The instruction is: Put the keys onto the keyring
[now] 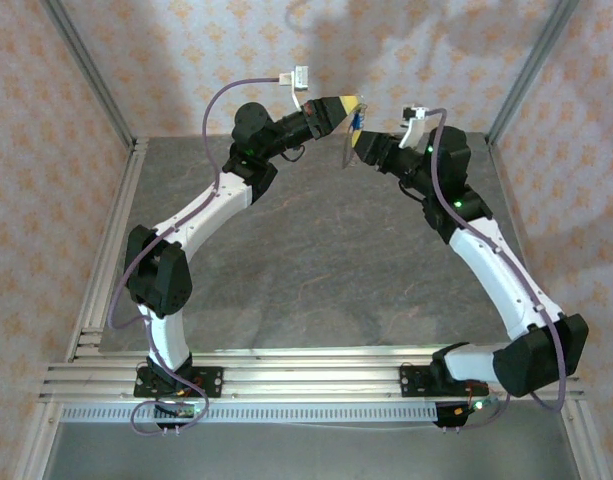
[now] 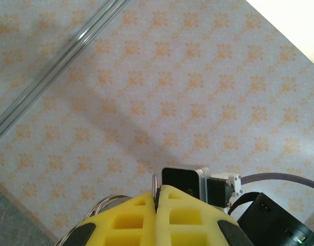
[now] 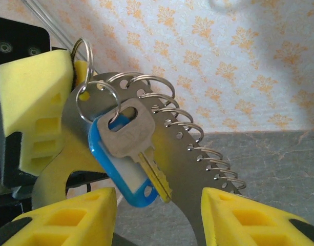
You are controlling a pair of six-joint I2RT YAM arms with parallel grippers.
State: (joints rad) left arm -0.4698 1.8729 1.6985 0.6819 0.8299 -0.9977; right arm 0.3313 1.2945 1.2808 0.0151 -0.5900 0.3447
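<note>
**Item:** key (image 3: 130,134), one. Pale metal head, brassy blade, with a blue plastic tag (image 3: 121,177) behind it. Both hang on a small split ring (image 3: 118,97).

**Location:** hanging against the keyring (image 3: 169,148), held aloft over the far end of the desk (image 1: 316,280).

**Keyring:** flat metal crescent with wire loops along its outer edge.

**Left pincer** (image 2: 158,197): pressed together on the crescent's end.

**Right pincer** (image 3: 159,205): spread to either side of the blade tip, gripping nothing.

**Handling (judged):** light, rigid, smooth metal. The key probably swings freely and is liable to twist or slip. Best taken by the flat head, across its faces, avoiding the tag and the springy loops.
</note>
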